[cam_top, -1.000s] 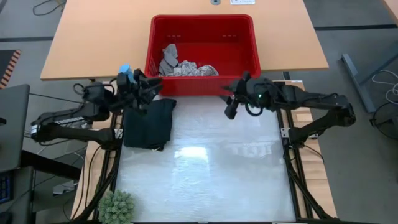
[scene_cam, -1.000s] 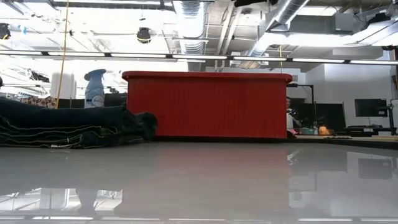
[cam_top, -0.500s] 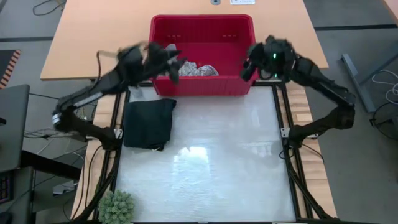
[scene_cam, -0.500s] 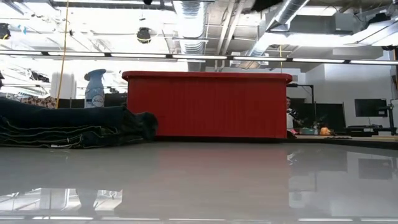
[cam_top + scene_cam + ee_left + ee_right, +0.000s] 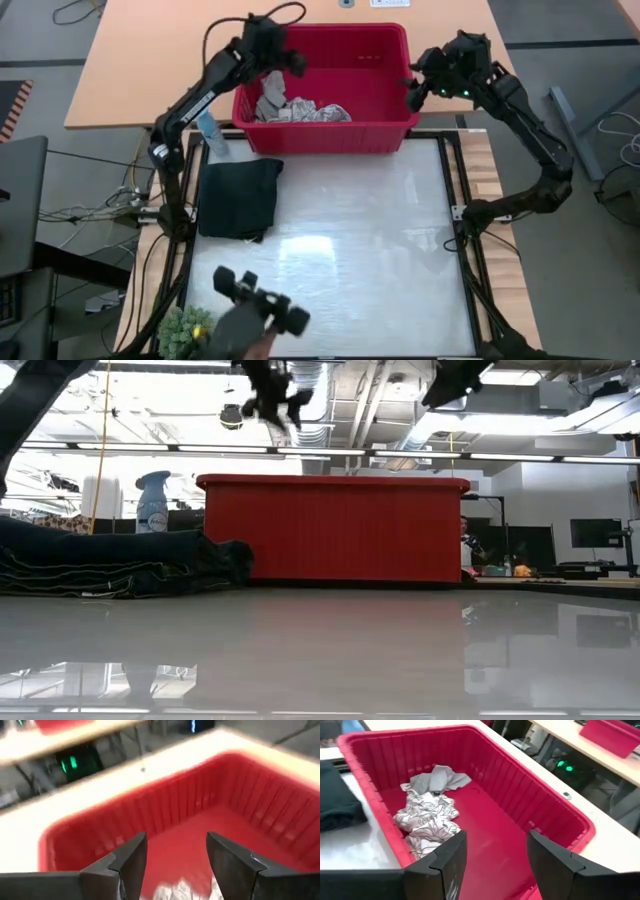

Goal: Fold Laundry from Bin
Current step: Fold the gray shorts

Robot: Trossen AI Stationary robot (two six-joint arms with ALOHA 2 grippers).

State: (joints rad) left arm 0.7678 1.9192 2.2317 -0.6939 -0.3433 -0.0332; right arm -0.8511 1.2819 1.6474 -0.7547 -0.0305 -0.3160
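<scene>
Overhead view. The red bin (image 5: 325, 85) was seen at upper centre of the frame, with the grey cloth (image 5: 270, 95) and the leaf-print cloth (image 5: 318, 112) heaped against its lower-left wall. The folded dark trousers (image 5: 240, 197) were laid on the desk (image 5: 340, 260) below the bin's left corner. The left tool (image 5: 285, 62), fingers spread and empty, was held over the bin's upper-left part, with the cloths just below it in the frame. The right tool (image 5: 415, 90), also spread and empty, was held at the bin's right rim, farther from the heap; the left arm was judged nearer.
</scene>
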